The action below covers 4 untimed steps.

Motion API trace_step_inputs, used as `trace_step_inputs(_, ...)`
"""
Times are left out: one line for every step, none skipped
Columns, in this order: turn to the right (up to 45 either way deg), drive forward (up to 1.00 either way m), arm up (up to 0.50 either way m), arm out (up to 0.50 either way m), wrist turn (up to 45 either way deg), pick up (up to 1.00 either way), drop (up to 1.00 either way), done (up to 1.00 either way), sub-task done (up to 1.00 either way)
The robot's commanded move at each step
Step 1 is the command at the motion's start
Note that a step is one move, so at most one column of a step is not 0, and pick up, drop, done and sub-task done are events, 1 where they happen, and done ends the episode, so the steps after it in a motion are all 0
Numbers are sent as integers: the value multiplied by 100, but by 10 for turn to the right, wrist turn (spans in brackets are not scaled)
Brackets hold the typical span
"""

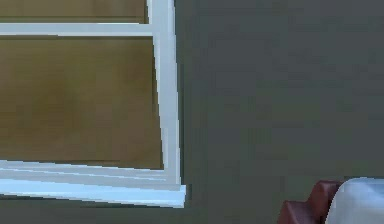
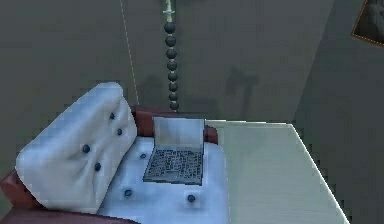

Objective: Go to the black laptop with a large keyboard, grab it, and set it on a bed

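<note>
An open laptop [image 2: 178, 155] with a dark grey keyboard lies on a white tufted, button-studded padding [image 2: 75, 150], its screen standing upright at the back. The padding rests in a dark red frame [image 2: 150, 118]. To its right lies a flat cream surface [image 2: 265, 170] like a mattress. A corner of the white padding [image 1: 362, 198] and the dark red frame [image 1: 303, 212] shows at the forward view's bottom right.
A white-framed window [image 1: 166, 100] sits in the grey wall on the forward view's left. Behind the laptop a column of dark beads [image 2: 172, 60] rises along the wall. A framed picture [image 2: 370, 22] hangs at the arm side view's top right.
</note>
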Motion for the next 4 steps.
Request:
trace_step_inputs(0,0,4,0,0,0,0,0,0)
trace_step_inputs(0,0,0,44,0,0,0,0,0)
trace_step_inputs(0,0,0,0,450,0,0,0,0)
trace_step_inputs(0,0,0,0,450,0,0,0,0)
